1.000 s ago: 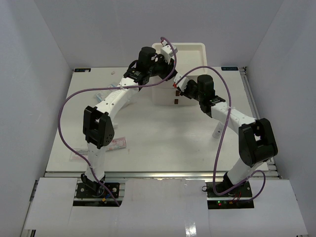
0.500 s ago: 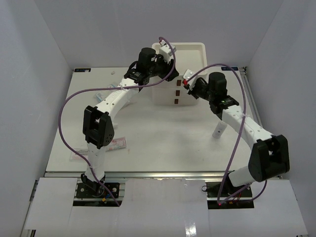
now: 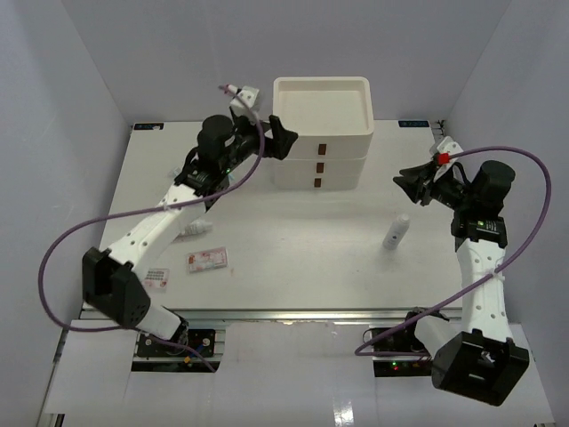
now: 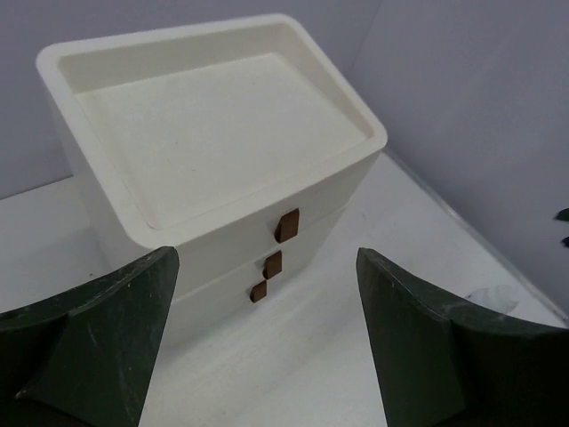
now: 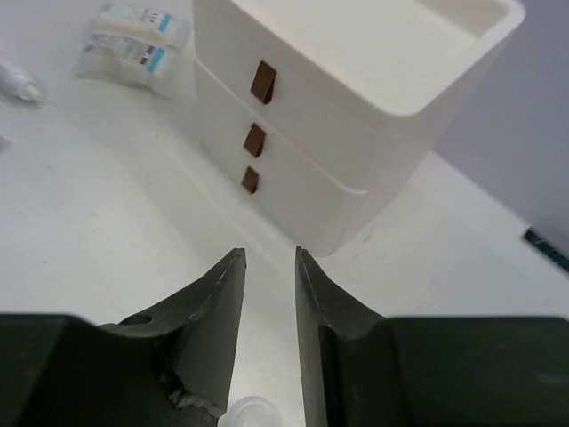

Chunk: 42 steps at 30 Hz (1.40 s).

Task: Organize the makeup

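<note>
neither arm carries anything, so you're between picks. your left claw hangs by the left front corner of the drawer box, fingers spread wide and empty. your right claw hovers well to the right of the box, fingers drawn close with a slim gap and nothing in it.

the makeup lies loose on the desk: a white tube just nearward of the right claw, a pink-labelled piece and a smaller item by the left arm, and clear packets left of the box. all three drawers look shut.

my judgement: next, either close the left claw on a brown handle to pull a drawer, or spread the right claw and lower it across the white tube.
</note>
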Each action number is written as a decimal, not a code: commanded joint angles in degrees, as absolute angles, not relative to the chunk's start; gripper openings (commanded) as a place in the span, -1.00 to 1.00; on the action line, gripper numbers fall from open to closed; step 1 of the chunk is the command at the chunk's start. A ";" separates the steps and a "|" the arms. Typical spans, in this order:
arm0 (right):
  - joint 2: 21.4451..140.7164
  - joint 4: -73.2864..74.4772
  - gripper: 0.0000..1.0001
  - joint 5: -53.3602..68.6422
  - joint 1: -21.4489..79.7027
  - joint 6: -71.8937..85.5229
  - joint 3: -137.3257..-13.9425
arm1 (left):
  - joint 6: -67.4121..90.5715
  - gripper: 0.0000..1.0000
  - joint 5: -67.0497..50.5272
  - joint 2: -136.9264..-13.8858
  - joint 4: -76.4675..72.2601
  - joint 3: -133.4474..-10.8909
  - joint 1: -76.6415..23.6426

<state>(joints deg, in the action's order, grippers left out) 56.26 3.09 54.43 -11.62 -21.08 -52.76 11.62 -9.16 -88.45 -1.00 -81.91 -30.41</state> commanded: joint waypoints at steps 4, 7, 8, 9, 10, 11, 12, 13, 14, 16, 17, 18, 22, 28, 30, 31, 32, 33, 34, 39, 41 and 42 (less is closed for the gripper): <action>61.25 1.24 -0.23 72.58 -24.28 -6.60 -47.56 | 22.27 0.86 -5.36 -73.84 -13.79 -53.95 -32.14; 61.09 1.32 -0.14 71.55 -25.49 -6.24 -46.67 | 23.99 0.85 -1.06 -75.33 -17.57 -48.62 -34.98; 60.92 1.32 -0.11 70.80 -25.49 -6.24 -46.18 | 24.45 0.84 0.80 -77.52 -18.36 -48.82 -35.85; 60.75 1.32 -0.07 70.06 -25.49 -6.24 -45.68 | 24.90 0.83 2.66 -79.70 -19.15 -49.02 -36.72; 60.73 1.36 -0.06 69.67 -25.49 -6.33 -45.45 | 24.96 0.81 4.03 -81.75 -19.75 -49.94 -37.46; 60.73 1.41 -0.06 69.33 -25.49 -6.42 -45.26 | 24.94 0.79 5.33 -83.86 -20.32 -50.98 -38.20; 60.62 1.46 -0.04 69.02 -25.54 -6.52 -45.10 | 24.64 0.78 6.56 -87.22 -20.73 -52.55 -39.16; 60.56 1.49 -0.02 68.80 -25.60 -6.67 -44.98 | 24.40 0.77 7.86 -90.28 -21.16 -54.26 -39.98; 60.56 1.49 -0.02 68.74 -25.66 -6.91 -44.92 | 24.28 0.76 9.29 -92.81 -21.64 -56.23 -40.53; 60.40 1.48 -0.02 69.03 -25.81 -7.03 -44.61 | 24.56 0.72 12.05 -96.42 -22.52 -60.27 -41.17; 60.35 1.49 -0.02 69.24 -25.84 -7.03 -44.50 | 24.89 0.70 13.46 -98.54 -22.80 -61.85 -41.44; 60.31 1.49 -0.02 69.44 -25.84 -7.03 -44.42 | 25.25 0.68 14.82 -100.77 -22.96 -63.18 -41.72; 60.45 1.49 -0.02 69.83 -26.32 -7.03 -44.21 | 26.10 0.63 19.05 -107.22 -22.41 -70.66 -42.82; 60.47 1.33 -0.02 70.93 -27.26 -6.94 -43.86 | 26.87 0.49 23.08 -114.83 -20.60 -79.60 -43.62; 60.47 1.40 -0.02 71.01 -27.41 -6.94 -43.86 | 26.64 0.46 23.61 -116.29 -19.98 -82.05 -43.85; 60.52 1.41 -0.02 71.12 -27.47 -6.89 -43.86 | 26.63 0.45 24.16 -116.83 -19.69 -82.95 -43.96; 60.56 1.39 -0.02 71.22 -27.53 -6.86 -43.84 | 26.68 0.42 24.60 -117.27 -19.38 -83.77 -44.05; 60.56 1.35 -0.02 71.31 -27.57 -6.86 -43.80 | 26.81 0.40 24.82 -117.57 -19.04 -84.51 -44.09; 60.54 1.32 -0.02 71.38 -27.61 -6.84 -43.77 | 26.95 0.38 25.15 -117.94 -18.78 -85.10 -44.16; 60.32 1.26 -0.02 71.60 -27.92 -6.53 -43.68 | 28.00 0.26 28.02 -119.91 -17.29 -87.88 -44.82; 60.23 1.29 -0.02 71.69 -28.01 -6.44 -43.62 | 28.19 0.17 29.52 -120.70 -16.44 -89.03 -45.13; 60.18 1.32 -0.02 71.82 -28.06 -6.39 -43.57 | 28.21 0.10 30.09 -121.05 -16.08 -89.56 -45.30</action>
